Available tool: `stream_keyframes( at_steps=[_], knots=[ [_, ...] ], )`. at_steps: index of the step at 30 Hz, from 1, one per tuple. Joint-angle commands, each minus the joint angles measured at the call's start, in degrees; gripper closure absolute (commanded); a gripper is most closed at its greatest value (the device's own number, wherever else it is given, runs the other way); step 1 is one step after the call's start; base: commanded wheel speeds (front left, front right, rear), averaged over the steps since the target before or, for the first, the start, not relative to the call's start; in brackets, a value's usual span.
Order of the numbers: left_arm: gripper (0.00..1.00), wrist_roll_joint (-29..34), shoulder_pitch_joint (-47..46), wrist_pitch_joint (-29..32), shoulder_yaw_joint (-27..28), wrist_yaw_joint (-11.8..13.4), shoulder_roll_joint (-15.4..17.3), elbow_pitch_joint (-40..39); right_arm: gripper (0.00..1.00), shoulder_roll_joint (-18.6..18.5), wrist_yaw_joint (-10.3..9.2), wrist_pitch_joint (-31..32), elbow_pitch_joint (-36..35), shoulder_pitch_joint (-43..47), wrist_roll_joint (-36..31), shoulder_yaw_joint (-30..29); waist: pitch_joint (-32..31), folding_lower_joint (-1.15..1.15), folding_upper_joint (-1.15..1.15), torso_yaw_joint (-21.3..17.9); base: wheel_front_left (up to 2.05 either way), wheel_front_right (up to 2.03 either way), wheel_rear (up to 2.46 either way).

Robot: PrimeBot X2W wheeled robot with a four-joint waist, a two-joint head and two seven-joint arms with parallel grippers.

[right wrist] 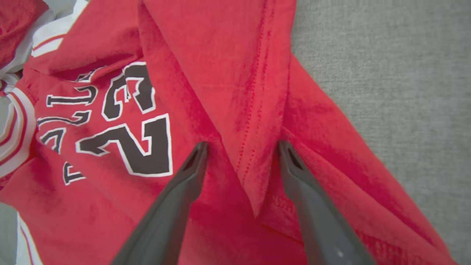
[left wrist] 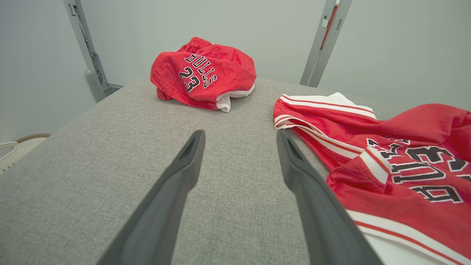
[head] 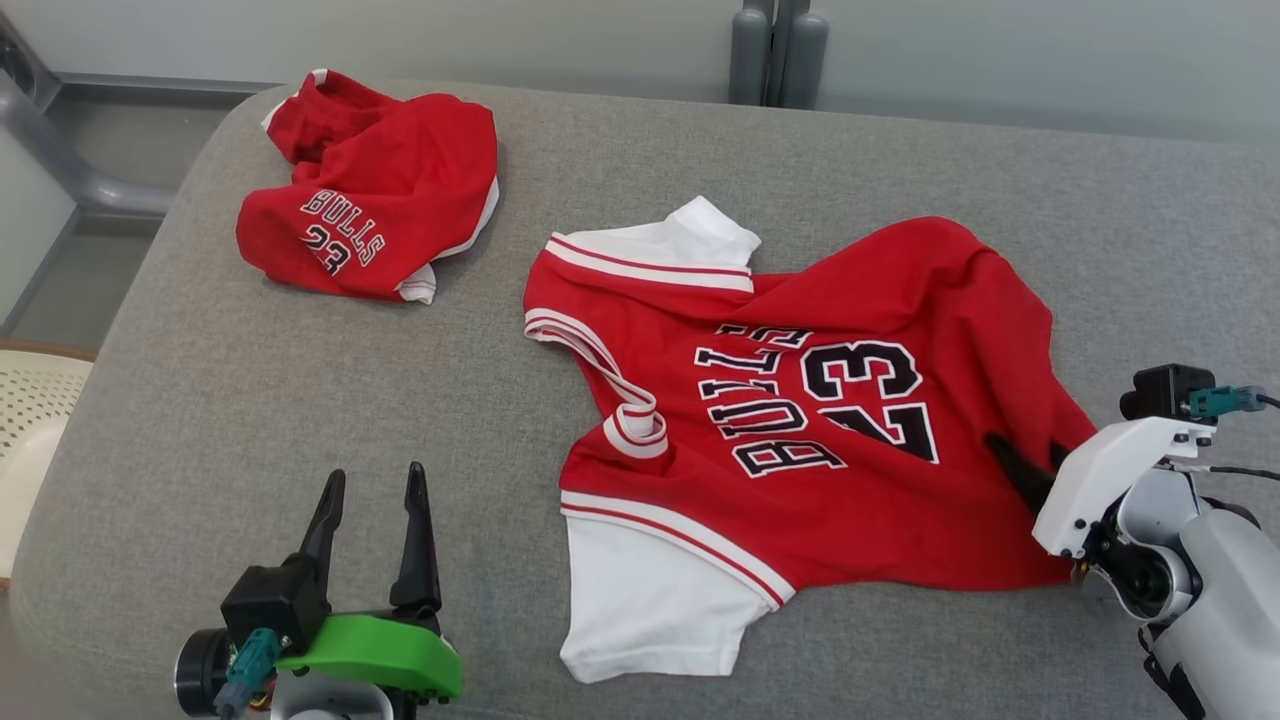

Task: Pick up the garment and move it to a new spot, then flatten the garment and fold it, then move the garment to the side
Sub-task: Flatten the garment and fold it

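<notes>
A red jersey-style garment (head: 800, 400) with white sleeves and "BULLS 23" lettering lies spread and wrinkled on the grey cushion (head: 500, 420). My right gripper (head: 1025, 455) is open, its fingers pressed down on the garment's right edge, straddling a raised fold of red cloth (right wrist: 254, 162). My left gripper (head: 372, 490) stands open over bare cushion to the left of the garment, with nothing between its fingers (left wrist: 191, 154). The garment (left wrist: 386, 158) lies just right of the left gripper's right finger.
A second red garment (head: 370, 185), crumpled with "BULLS 23" print, lies at the cushion's back left (left wrist: 202, 71). Grey metal posts (head: 775, 50) rise behind the cushion. A pale perforated chair (head: 30, 410) sits off the left edge.
</notes>
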Motion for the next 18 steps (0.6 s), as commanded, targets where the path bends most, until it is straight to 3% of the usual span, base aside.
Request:
stream_keyframes(
  at_steps=[1,3,11,18],
  knots=[
    [0.0,-0.1,-0.83,-0.42,0.09,-0.21,-0.06,0.05,0.38,0.16,0.03,-0.33,0.46,-0.88,-0.15,-0.01,0.6,0.0,0.0,0.36,0.0,0.0,0.0],
    [0.0,-0.11,-0.96,-0.57,0.17,-0.21,-0.05,0.17,0.98,0.27,0.03,-0.79,0.67,-1.14,-0.24,0.12,0.74,0.0,0.0,0.3,0.0,0.0,0.0],
    [0.0,-0.01,-1.13,-0.65,0.17,-0.15,0.09,0.72,1.0,-1.24,0.03,-3.47,-2.76,-1.96,1.69,-1.6,0.59,0.0,0.0,-0.44,0.0,0.0,0.0],
    [0.0,0.07,-2.36,-0.79,-0.69,-0.48,-0.6,0.77,1.0,-5.64,0.03,-0.99,-5.58,-5.43,2.88,-4.51,3.86,0.0,0.0,0.51,0.0,0.0,0.0]
  ],
)
